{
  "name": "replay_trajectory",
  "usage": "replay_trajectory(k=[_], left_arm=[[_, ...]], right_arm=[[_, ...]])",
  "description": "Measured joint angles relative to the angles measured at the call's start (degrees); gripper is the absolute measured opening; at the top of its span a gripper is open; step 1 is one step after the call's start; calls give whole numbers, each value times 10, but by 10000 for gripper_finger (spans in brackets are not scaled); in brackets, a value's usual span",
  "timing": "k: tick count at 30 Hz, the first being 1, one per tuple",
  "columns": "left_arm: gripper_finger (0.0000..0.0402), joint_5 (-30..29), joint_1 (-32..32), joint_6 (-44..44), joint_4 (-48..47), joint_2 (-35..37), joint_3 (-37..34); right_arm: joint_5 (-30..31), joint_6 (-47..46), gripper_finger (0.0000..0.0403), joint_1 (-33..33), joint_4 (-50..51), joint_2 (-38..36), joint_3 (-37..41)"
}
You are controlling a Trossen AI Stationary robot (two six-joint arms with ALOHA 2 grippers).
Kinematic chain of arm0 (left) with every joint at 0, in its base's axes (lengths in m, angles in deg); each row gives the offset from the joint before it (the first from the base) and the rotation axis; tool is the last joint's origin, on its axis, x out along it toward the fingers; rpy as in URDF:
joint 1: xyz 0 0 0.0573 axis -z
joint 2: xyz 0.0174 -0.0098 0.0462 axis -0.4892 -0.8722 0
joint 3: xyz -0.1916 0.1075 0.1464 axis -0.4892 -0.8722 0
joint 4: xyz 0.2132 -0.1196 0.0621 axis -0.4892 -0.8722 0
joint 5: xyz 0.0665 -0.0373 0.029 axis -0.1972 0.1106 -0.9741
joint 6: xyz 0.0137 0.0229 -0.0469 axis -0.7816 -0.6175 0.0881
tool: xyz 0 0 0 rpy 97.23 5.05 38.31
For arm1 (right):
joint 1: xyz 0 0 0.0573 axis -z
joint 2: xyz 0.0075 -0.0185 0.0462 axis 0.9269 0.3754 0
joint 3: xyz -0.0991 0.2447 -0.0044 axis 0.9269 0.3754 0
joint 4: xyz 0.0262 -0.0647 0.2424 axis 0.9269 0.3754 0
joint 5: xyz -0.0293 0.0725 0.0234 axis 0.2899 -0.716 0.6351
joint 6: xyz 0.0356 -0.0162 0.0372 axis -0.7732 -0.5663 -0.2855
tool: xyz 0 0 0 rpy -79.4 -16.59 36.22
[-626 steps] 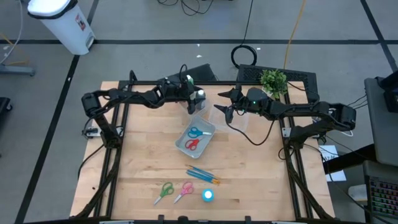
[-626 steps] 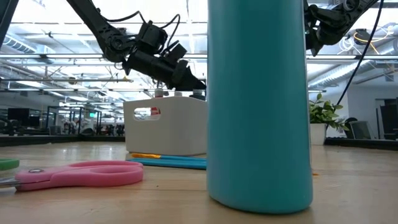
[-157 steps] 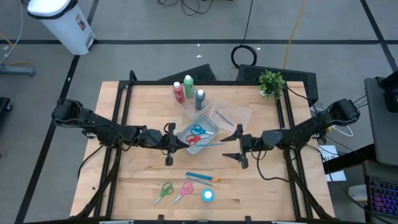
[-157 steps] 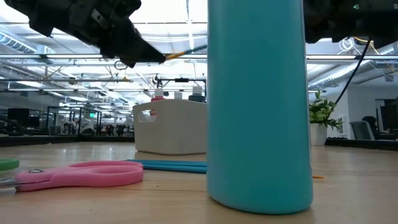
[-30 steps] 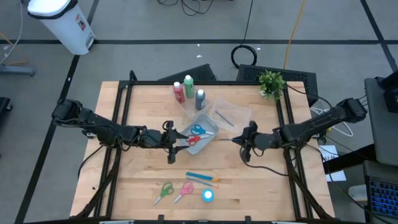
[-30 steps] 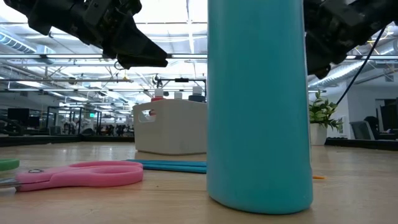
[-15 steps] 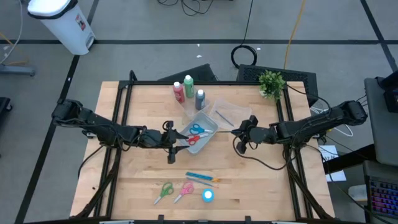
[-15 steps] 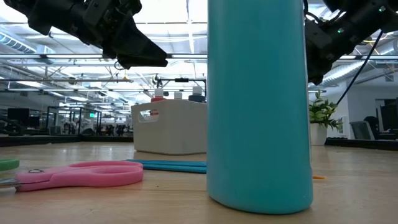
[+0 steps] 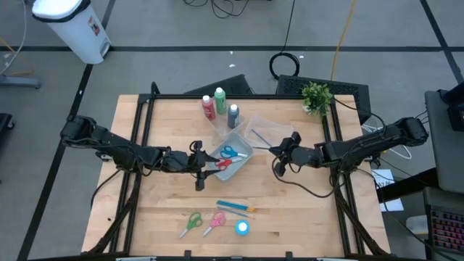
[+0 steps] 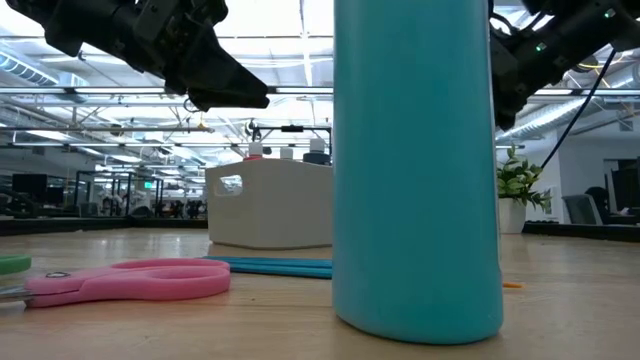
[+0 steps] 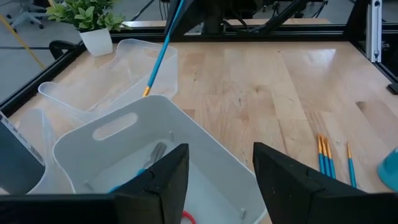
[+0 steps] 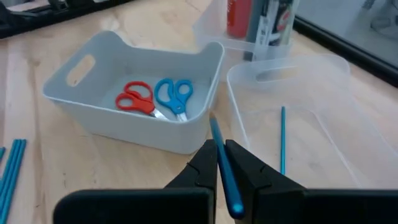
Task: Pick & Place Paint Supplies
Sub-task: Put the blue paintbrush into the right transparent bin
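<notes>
Right tool (image 12: 219, 163) clamped on brush (image 12: 224, 168), beside clear tub (image 12: 298, 134); left tool (image 11: 214, 177) half-open, empty.

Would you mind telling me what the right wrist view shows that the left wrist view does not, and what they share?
Only the right wrist view shows the right gripper shut on a blue brush, and another brush lying in the clear tub.

Only the left wrist view shows the potted plant and the open left gripper.

Both show the red scissors and blue scissors lying in the white tub, the clear tub, the loose brushes on the table and the held brush.
</notes>
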Motion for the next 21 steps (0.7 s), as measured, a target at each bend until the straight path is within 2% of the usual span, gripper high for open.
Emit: replay_trajectory(k=[8,12,19,21], left_arm=[[182,0,0,0,0,0,0],[182,0,0,0,0,0,0],[182,0,0,0,0,0,0],[182,0,0,0,0,0,0]], right_arm=[[17,55,4,1,-96,0,0],[46,57,4,24,-88,0,0],[41,20,4,70,-46,26,0],[21,15,4,79,-51,47,0]])
